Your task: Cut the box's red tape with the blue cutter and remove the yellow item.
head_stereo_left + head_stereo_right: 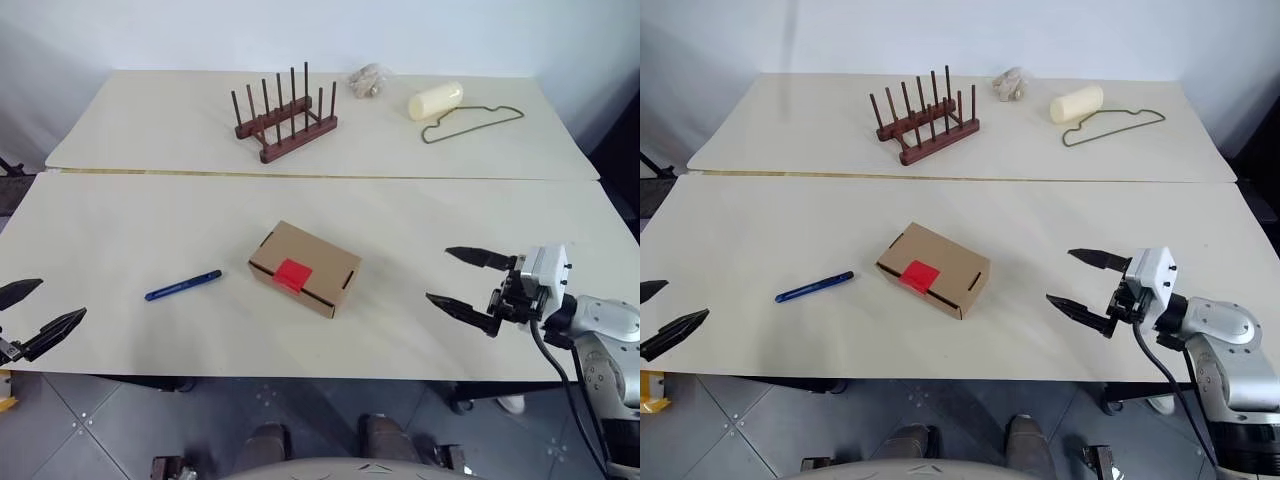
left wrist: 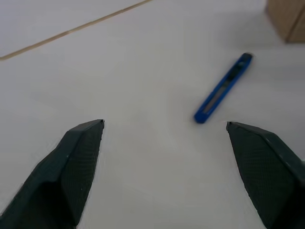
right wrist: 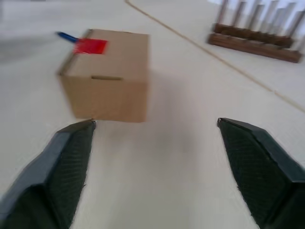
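Hovering at the near edge of the pale cream tabletop (image 1: 120, 230), the left gripper (image 1: 38, 312) spreads its 2 black, tapered, cross-hatched fingers wide with nothing between them. Across on the right, the right gripper (image 1: 463, 279) also stands open and empty, its pointed fingers aimed toward the middle of the tabletop from a white and grey wrist block.

Just beyond the left gripper lies the blue cutter (image 1: 183, 285), a slim pen-shaped plastic knife with a darker tip, flat on the smooth surface and pointing roughly at the box. The small rectangular brown cardboard box (image 1: 305, 268) sits near the centre, closed, turned at an angle, with matte sides and thin slits where the flaps tuck in. The bright red tape (image 1: 291, 274), a square patch, folds over its near top edge. The cutter is near the box but not touching it.

A thin seam separates this tabletop from a second one behind. There stand a dark wooden rack (image 1: 285, 118) of upright pegs, a crumpled beige lump (image 1: 368, 81), a pale cream cylinder (image 1: 435, 100) and a bent olive wire hanger (image 1: 471, 124).
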`<move>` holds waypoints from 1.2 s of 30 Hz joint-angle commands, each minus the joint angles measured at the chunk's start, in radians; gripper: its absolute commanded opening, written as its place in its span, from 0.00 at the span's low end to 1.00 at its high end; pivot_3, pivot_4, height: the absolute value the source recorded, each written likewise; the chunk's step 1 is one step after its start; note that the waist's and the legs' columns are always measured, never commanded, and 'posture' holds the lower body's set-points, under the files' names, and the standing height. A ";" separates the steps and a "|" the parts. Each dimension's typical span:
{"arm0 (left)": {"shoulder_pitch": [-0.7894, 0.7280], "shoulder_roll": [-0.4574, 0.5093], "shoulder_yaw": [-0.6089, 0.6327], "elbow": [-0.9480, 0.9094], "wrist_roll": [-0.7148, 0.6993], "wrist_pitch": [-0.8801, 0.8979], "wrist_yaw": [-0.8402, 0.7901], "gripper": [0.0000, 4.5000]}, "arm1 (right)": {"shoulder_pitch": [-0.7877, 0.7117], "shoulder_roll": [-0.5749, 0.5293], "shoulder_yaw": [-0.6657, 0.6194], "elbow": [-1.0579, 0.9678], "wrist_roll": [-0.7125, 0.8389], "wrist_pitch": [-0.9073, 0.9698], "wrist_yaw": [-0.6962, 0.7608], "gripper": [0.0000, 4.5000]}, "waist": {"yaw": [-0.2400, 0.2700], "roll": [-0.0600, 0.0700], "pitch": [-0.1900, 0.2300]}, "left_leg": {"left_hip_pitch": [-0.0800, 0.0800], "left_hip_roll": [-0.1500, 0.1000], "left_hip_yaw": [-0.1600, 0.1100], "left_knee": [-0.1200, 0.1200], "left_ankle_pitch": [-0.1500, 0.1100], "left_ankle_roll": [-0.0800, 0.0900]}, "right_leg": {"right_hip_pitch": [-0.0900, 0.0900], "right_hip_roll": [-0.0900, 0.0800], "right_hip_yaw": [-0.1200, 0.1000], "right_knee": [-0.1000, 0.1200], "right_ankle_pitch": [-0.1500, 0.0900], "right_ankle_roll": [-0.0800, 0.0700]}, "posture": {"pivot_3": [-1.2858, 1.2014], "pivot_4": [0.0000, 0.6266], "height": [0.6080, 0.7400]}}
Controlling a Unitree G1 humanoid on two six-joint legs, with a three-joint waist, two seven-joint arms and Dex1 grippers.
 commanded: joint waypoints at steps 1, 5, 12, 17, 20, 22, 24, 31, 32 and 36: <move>-0.003 0.015 -0.028 -0.038 0.008 -0.027 -0.028 0.66 | 0.044 -0.025 0.038 -0.126 0.033 0.047 0.030 0.63 | 0.000 0.000 0.000 | 0.000 0.000 0.000 0.000 0.000 0.000 | 0.000 0.000 0.000 0.000 0.000 0.000 | 0.52 0.24 1.00; -0.222 0.008 -0.272 -0.081 0.057 -0.010 -0.002 0.37 | 0.066 -0.018 0.176 -0.199 -0.076 0.041 0.009 0.32 | 0.005 -0.001 0.000 | 0.000 0.000 0.000 0.001 0.000 0.001 | 0.000 0.000 0.000 -0.001 0.000 0.000 | 0.52 0.24 1.00; -0.816 -0.123 -0.696 0.229 0.307 -0.030 0.065 0.12 | -0.064 0.089 0.371 -0.083 -0.271 0.060 -0.122 0.01 | 0.038 -0.003 -0.002 | -0.003 -0.002 -0.004 0.014 0.002 -0.004 | 0.001 0.003 -0.003 0.005 0.004 0.000 | 0.52 0.24 1.00; -0.997 -0.231 -0.852 0.392 0.398 -0.055 0.040 0.12 | -0.155 0.172 0.426 -0.010 -0.348 0.089 -0.214 0.01 | 0.011 -0.004 -0.001 | -0.004 -0.001 0.002 0.013 0.001 -0.001 | -0.002 0.003 -0.003 0.004 0.004 0.000 | 0.52 0.24 1.00; -0.993 -0.255 -0.892 0.338 0.366 0.005 -0.037 0.12 | -0.183 0.196 0.429 0.003 -0.354 0.100 -0.234 0.01 | -0.004 -0.004 -0.001 | -0.004 -0.001 0.002 0.012 0.000 -0.001 | -0.002 0.003 -0.003 0.003 0.004 0.001 | 0.52 0.24 1.00; -0.990 -0.273 -0.906 0.298 0.352 0.031 -0.058 0.12 | -0.203 0.218 0.418 0.015 -0.349 0.123 -0.264 0.01 | -0.005 -0.004 -0.001 | -0.004 -0.001 0.002 0.012 0.000 0.000 | -0.002 0.003 -0.003 0.003 0.004 0.001 | 0.52 0.24 1.00; -0.986 -0.288 -0.918 0.265 0.348 0.059 -0.068 0.12 | -0.227 0.233 0.405 0.037 -0.358 0.138 -0.295 0.01 | -0.002 -0.004 -0.001 | -0.004 0.000 0.002 0.012 0.000 0.000 | -0.002 0.002 -0.003 0.003 0.004 0.001 | 0.52 0.24 1.00; -0.892 -0.307 -0.934 0.024 0.292 0.217 -0.092 0.12 | -0.322 0.203 0.343 0.166 -0.432 0.123 -0.364 0.01 | 0.002 -0.004 -0.001 | -0.004 -0.001 0.002 0.014 0.000 0.000 | -0.001 0.001 -0.003 0.004 0.005 0.001 | 0.52 0.24 1.00; -0.866 -0.296 -0.942 -0.027 0.281 0.255 -0.099 0.12 | -0.340 0.191 0.331 0.198 -0.450 0.109 -0.375 0.01 | 0.006 -0.004 -0.001 | -0.004 -0.001 0.002 0.014 0.000 0.000 | 0.000 0.001 -0.003 0.004 0.005 0.002 | 0.52 0.24 1.00; -0.759 -0.236 -0.949 -0.179 0.269 0.372 -0.092 0.12 | -0.441 0.148 0.289 0.368 -0.509 0.021 -0.405 0.01 | 0.003 -0.004 -0.001 | -0.004 -0.001 0.003 0.014 -0.001 0.000 | -0.001 0.001 -0.001 0.003 0.005 0.002 | 0.52 0.24 1.00</move>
